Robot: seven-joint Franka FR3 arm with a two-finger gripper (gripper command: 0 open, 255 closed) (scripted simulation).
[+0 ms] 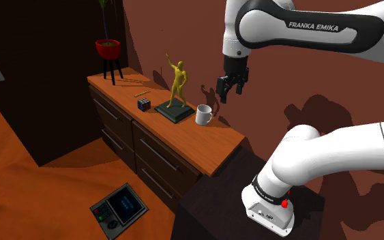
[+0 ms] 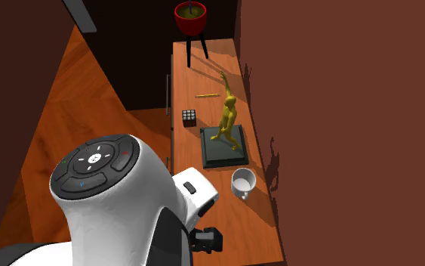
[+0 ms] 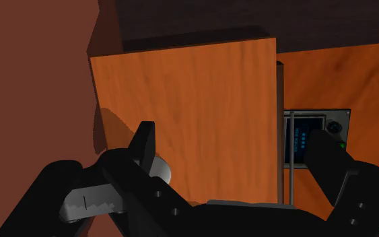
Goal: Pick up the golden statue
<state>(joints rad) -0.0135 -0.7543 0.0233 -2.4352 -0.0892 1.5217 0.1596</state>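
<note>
1. Shoulder view: the golden statue, a slim figure with one arm raised, stands upright on a dark square base. The base rests on the wooden sideboard, close to the wall.
2. Handling, as judged from where I stand: the figure looks rigid, smooth and probably slippery. The raised arm and thin legs seem the likeliest parts to snap. The torso offers the soundest hold. The base looks too broad for the fingers.
3. Neighbours: a white mug sits just beside the base, on the arm's side. A puzzle cube lies near the opposite side, a pencil beyond it, and a red plant pot at the far end.
4. Gripper: it hangs above the sideboard past the mug, well apart from the statue, with its fingers spread and nothing between them.
</note>
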